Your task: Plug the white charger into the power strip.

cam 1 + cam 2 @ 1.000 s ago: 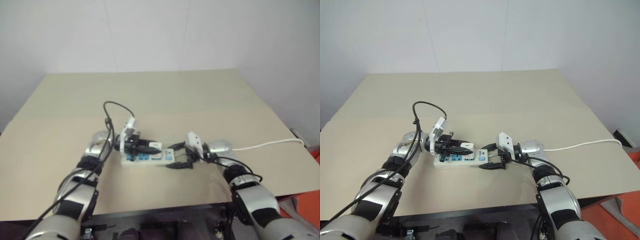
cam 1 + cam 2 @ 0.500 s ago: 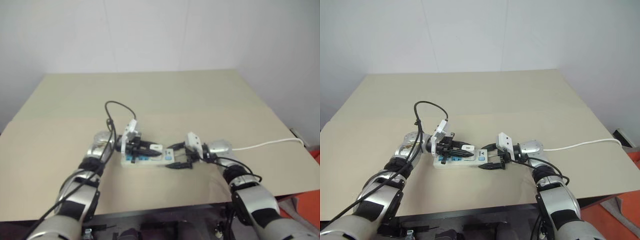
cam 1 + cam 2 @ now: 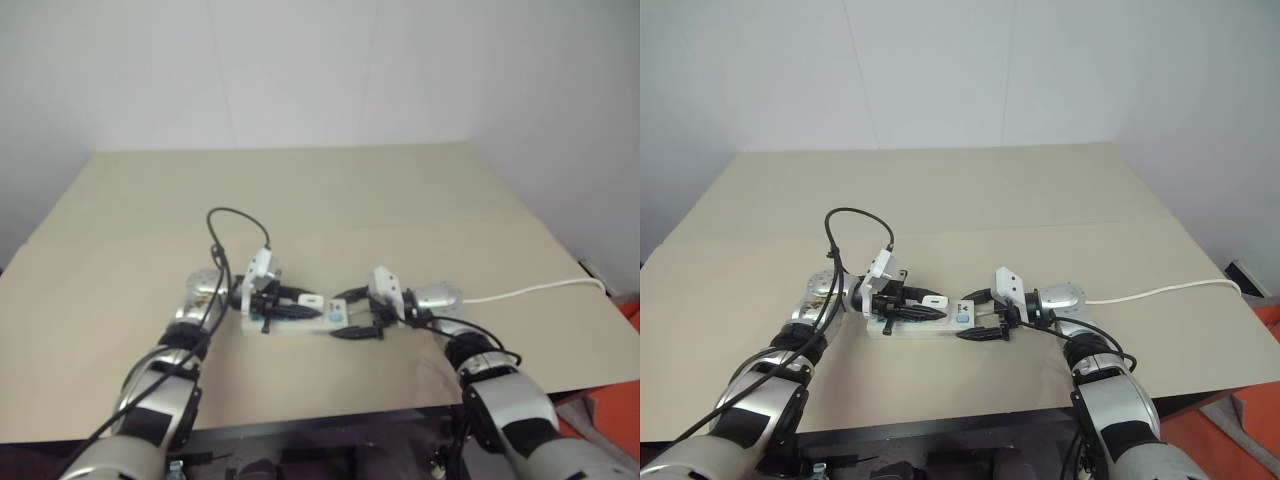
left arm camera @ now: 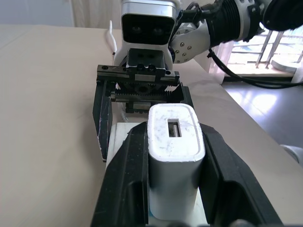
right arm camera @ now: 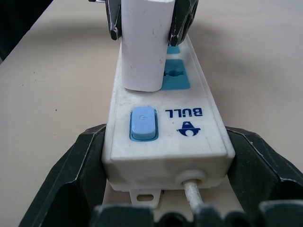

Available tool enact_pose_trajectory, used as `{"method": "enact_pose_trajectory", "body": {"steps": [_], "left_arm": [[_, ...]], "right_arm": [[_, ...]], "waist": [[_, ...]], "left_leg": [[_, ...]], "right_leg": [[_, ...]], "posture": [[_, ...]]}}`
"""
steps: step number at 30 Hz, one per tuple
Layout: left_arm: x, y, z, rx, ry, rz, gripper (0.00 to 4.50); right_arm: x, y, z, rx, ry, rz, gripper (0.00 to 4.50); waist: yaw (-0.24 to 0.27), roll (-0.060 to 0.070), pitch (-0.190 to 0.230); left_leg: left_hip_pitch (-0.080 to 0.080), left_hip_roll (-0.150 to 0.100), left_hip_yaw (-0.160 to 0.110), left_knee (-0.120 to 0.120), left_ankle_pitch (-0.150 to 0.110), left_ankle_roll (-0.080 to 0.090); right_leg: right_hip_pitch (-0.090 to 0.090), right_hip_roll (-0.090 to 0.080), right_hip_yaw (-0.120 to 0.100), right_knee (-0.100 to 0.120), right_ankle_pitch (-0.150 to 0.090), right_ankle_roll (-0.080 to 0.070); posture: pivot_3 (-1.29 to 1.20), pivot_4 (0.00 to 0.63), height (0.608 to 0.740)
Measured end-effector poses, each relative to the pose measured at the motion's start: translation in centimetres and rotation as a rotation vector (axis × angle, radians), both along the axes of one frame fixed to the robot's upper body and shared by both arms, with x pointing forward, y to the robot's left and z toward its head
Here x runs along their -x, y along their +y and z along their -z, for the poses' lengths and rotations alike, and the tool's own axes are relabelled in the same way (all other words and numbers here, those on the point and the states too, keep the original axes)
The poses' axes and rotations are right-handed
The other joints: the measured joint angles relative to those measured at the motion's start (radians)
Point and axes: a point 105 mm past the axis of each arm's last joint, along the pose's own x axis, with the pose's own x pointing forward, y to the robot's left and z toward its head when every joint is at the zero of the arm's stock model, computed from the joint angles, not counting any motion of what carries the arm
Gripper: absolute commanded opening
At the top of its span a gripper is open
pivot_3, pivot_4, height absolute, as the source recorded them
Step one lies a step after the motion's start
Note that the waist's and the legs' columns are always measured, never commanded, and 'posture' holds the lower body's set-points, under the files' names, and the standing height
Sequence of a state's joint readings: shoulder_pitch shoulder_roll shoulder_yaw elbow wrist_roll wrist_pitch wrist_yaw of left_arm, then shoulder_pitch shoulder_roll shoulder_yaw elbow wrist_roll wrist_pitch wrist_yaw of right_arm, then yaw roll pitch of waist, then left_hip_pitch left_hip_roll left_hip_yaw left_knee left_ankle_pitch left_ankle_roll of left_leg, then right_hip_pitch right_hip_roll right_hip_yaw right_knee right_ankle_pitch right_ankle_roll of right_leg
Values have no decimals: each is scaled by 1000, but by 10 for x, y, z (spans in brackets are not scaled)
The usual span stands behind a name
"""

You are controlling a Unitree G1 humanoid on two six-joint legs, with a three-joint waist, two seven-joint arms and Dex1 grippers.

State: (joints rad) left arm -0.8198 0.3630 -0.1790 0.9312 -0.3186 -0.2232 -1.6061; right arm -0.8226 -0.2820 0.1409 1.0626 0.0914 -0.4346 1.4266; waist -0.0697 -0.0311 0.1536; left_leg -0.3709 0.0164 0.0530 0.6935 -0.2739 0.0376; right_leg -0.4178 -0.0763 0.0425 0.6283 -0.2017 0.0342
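Pincer-held scuffed white charger

A: The white charger looks like smooth plastic, faintly scuffed; the power strip is satin white plastic too.

B: And the worktop looks matt beige, the fingers matt black.

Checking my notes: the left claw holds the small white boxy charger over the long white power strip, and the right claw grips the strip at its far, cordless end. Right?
Not quite. The right claw grips the long white power strip at its cord end, beside the blue switch, as the right wrist view shows. The left claw does hold the small white boxy charger over it.
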Motion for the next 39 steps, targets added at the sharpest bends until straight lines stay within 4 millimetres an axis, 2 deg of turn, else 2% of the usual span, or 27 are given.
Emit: {"method": "enact_pose_trajectory", "body": {"steps": [7,12,21,25,32,39], "left_arm": [[0,-1,6,-39,-58,2,1020],[-1,-1,9,-36,-37,-13,1020],[-3,0,10,-24,38,-36,1020],[-3,9,19,-59,26,-69,2350],[-4,21,20,-64,-11,-109,4491],[-6,25,15,-37,-9,-125,4491]], "right_arm": [[0,-1,5,9,11,19,3420],[0,-2,8,23,11,26,3420],[0,-1,8,26,11,27,3420],[1,1,9,20,10,19,3420],[1,1,9,22,8,19,3420],[1,1,8,21,5,16,3420]], "waist": [[2,0,-14],[3,0,-15],[3,1,-16],[-2,1,-16],[0,2,-17],[-1,2,-17]], "left_leg": [[4,0,0,0,0,0],[14,0,-1,-3,-1,1],[16,0,0,-4,-1,1],[17,0,0,-7,-1,1],[18,1,0,-9,-1,1],[17,1,1,-9,-1,1]], "right_leg": [[6,0,0,-1,-1,0],[16,0,-1,-3,-2,0],[16,0,0,-3,-3,-1],[16,0,2,-3,-3,-1],[16,-1,1,-3,-3,-2],[15,-1,1,-3,-3,-2]], "posture": [[0,150,740],[0,150,740],[0,150,740],[0,150,740],[0,150,740],[0,150,740]]}}
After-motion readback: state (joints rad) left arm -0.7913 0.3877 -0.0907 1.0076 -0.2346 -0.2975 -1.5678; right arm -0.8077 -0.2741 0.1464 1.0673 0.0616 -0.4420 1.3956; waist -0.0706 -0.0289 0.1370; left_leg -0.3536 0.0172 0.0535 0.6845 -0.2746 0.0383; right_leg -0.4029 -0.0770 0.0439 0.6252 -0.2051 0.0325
